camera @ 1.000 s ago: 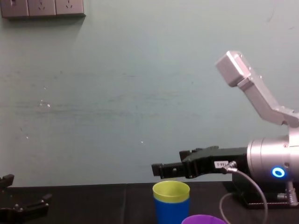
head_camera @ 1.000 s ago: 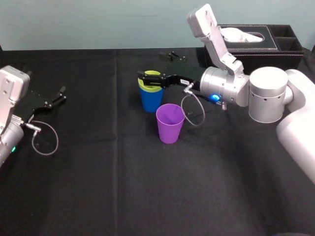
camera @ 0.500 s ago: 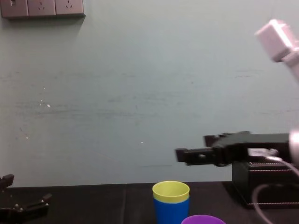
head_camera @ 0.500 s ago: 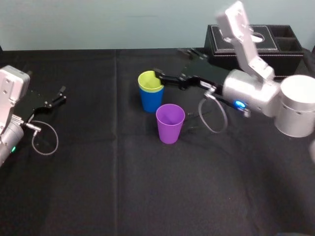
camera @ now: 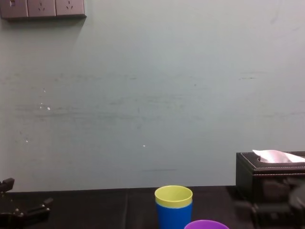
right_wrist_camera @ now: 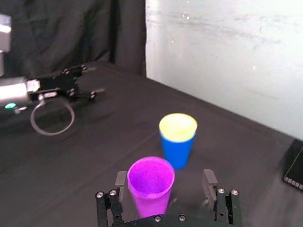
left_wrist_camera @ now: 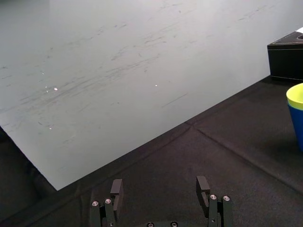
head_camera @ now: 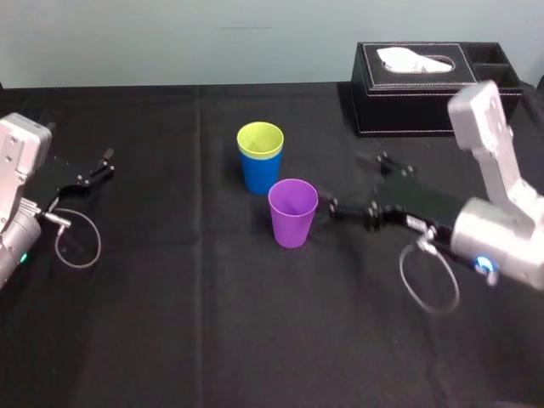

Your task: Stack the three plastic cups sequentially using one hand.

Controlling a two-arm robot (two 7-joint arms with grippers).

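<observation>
Okay: left gripper (head_camera: pixel 95 172) parked far left, jaws apart. Mid-table, yellow-green cup (head_camera: pixel 260 139) nested in blue cup (head_camera: pixel 260 177), only its rim showing. In front, purple cup (head_camera: pixel 293 212), empty, cut off in chest view. Blurred right gripper (right_wrist_camera: pixel 164 178), jaws apart, tips just beside it; earlier it was over the nested pair.

Three cups: blue cup (head_camera: pixel 259 177), yellow-green cup (head_camera: pixel 260 140), purple cup (head_camera: pixel 293 214), one tissue box (head_camera: pixel 425 109), two tools (head_camera: pixel 104 164) (head_camera: pixel 328 206)

The right gripper (head_camera: pixel 350 183) and the left gripper (head_camera: pixel 102 166) are finished in black, with silver screws (right_wrist_camera: pixel 99 194) set at the finger bases. The right one is carried on a silver cylindrical arm (head_camera: pixel 501 234) marked by a blue light (head_camera: pixel 484 265). A thin grey cable (head_camera: pixel 402 276) is looped at each wrist.
</observation>
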